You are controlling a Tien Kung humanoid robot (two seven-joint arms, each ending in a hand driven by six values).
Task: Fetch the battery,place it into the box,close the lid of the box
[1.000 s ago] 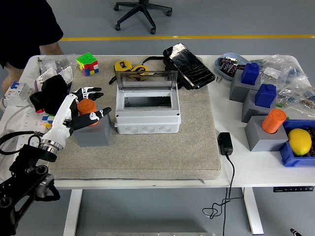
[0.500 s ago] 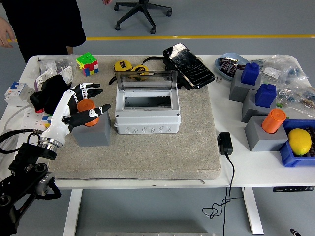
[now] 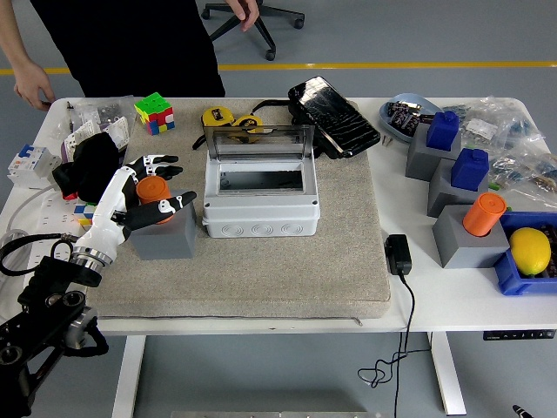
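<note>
My left hand shifts slightly at the orange cylindrical battery: the thumb, low across its front half a second ago, still lies there. Beyond my hand, the person in black clothing moves rightward along the far edge, one bare hand now reaching toward the table's corner.

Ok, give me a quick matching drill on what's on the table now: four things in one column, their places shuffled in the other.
Things:
1. orange battery
2. Rubik's cube
3. lemon
4. black power adapter

Places:
A. in the blue bin at the right edge
B. on the bare table just right of the beige mat
C. on the grey block, between the left hand's fingers
D. on the mat, at its far left corner

Pairs: 1-C, 2-D, 3-A, 4-B
</note>
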